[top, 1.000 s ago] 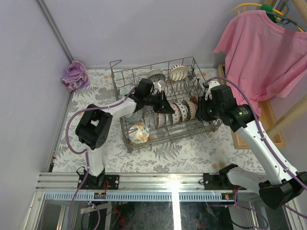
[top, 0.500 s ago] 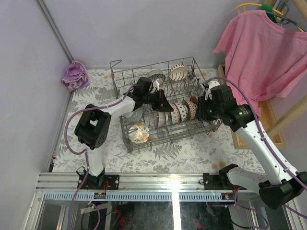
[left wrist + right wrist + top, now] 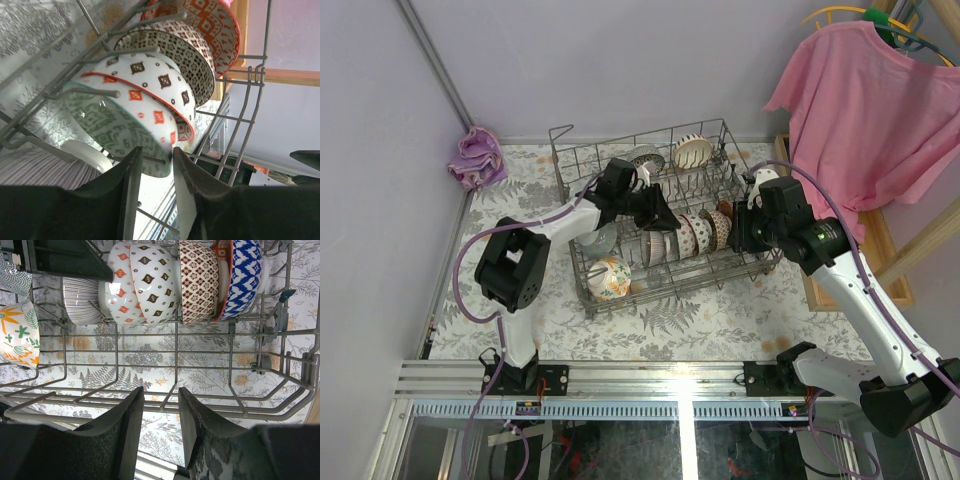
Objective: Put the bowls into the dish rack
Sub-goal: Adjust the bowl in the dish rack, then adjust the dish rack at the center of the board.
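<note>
Several bowls (image 3: 695, 232) held on edge by tines (image 3: 692, 188) mid dish rack (image 3: 582, 285); left gripper (image 3: 663, 215) at 9 o'clock of row, right gripper (image 3: 740, 232) at 3 o'clock. Left wrist: jaws slightly parted astride green bowl (image 3: 107, 122) rim, grip seemingly slack. Right wrist: jaws apart, empty

Colourful bowls (image 3: 160, 290) in the grey dish rack (image 3: 176, 360).
In the row stand a blue-and-white bowl (image 3: 247, 275), a brown lattice bowl (image 3: 199, 280), a white bowl with dark diamonds (image 3: 152, 280) and a white bowl with orange diamonds (image 3: 119, 285); the striped bowl (image 3: 82, 300) is grey and white, the floral bowl (image 3: 17, 335) has orange and green leaves on cream. The tablecloth (image 3: 205, 352) is white with grey ferns and tan flowers; the shirt (image 3: 865, 100) is pink, the cloth (image 3: 475, 158) is lilac.
</note>
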Robot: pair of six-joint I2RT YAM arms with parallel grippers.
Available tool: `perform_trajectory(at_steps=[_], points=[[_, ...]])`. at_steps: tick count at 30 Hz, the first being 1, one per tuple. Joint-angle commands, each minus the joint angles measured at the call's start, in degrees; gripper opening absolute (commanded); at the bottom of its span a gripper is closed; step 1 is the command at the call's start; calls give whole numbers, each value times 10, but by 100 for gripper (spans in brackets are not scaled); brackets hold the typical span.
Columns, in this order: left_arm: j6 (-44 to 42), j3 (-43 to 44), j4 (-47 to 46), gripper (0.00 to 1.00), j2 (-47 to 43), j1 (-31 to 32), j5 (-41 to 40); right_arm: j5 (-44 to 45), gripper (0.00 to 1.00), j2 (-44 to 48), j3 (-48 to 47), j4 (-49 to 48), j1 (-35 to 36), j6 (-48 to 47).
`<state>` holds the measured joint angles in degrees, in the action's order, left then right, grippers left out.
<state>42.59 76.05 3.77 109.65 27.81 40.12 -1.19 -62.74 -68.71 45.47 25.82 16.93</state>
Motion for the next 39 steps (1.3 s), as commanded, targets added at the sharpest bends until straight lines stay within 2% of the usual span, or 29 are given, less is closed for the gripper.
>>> perform_trajectory(at_steps=[1,9,18,30,35,39], points=[[-10,14,22,33,-6,-12,-30,-13,41,3,-15,-14,-3,-3],[-8,23,25,40,-13,-12,-34,-13,41,5,-12,-16,-2,-3],[-1,48,49,42,-43,-2,-51,-11,41,8,-10,-16,-3,-2],[16,94,140,43,-86,33,-148,-6,41,12,-11,-16,-3,-2],[19,91,166,43,-124,37,-198,-4,45,14,-9,-15,-3,-2],[16,85,199,47,-183,37,-257,-2,49,13,-11,-16,-3,-4]])
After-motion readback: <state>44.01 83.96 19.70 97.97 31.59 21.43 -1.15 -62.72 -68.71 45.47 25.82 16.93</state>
